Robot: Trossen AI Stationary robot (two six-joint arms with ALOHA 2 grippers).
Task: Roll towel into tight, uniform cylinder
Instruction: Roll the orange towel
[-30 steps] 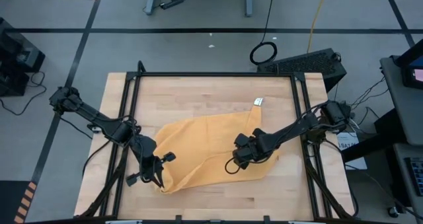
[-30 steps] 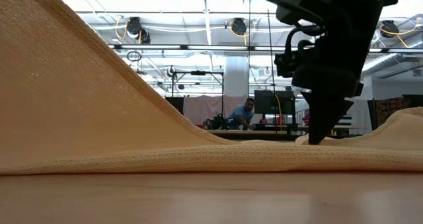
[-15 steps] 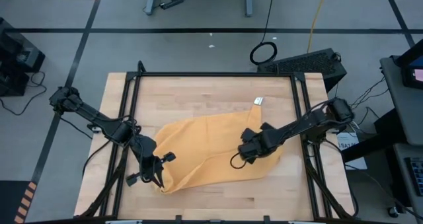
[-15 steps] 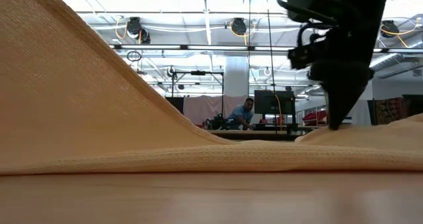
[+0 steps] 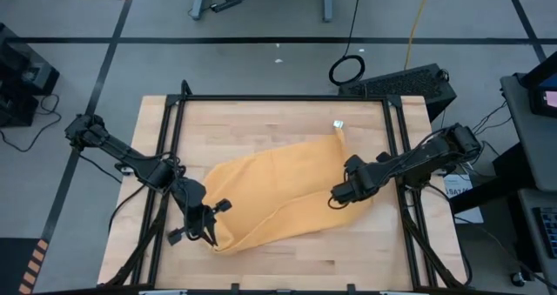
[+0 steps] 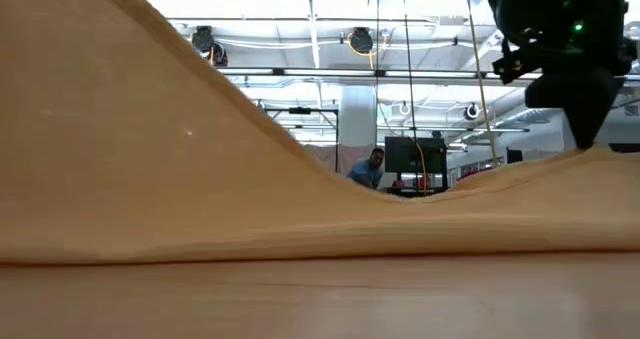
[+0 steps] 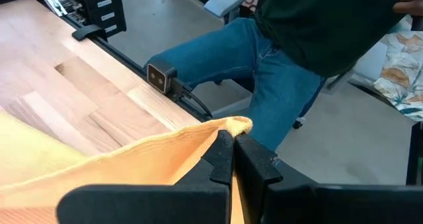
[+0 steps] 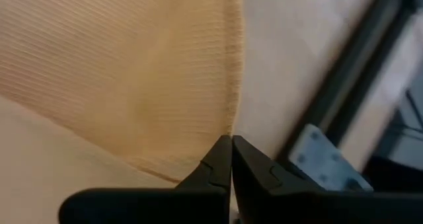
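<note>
The mustard-yellow towel [image 5: 278,195] lies spread slantwise across the table, from its near-left corner to a far-right corner with a small white label [image 5: 338,125]. My left gripper [image 5: 207,234] is shut on the near-left corner and keeps it raised. My right gripper [image 5: 341,197] is shut on the towel's right edge. In the low view the cloth [image 6: 200,179] climbs steeply on one side, sags in the middle and rises again to my right gripper [image 6: 583,144]. My left gripper pinches the towel's near-left corner [image 7: 232,125] between its two fingers; the bunched tip of cloth sticks out past them. That corner is lifted clear of the table and the cloth slopes down from it. My right gripper pinches the towel's hemmed right edge [image 8: 233,121] between its fingertips, coming from above on a slant. The edge is raised off the wood and the cloth runs away from the fingers fairly flat.
A black frame [image 5: 278,99] runs around the wooden table [image 5: 261,125], with rails along both sides. A small camera block [image 7: 158,75] sits on the near edge. A person in jeans [image 7: 277,72] sits just beyond that edge. Bare wood lies along the far side.
My right gripper has gone toward the table's right edge and up, tipping more steeply downward, and has drawn the towel's right part with it. The cloth is now stretched longer between the two grippers and the label corner has shifted toward the far edge.
</note>
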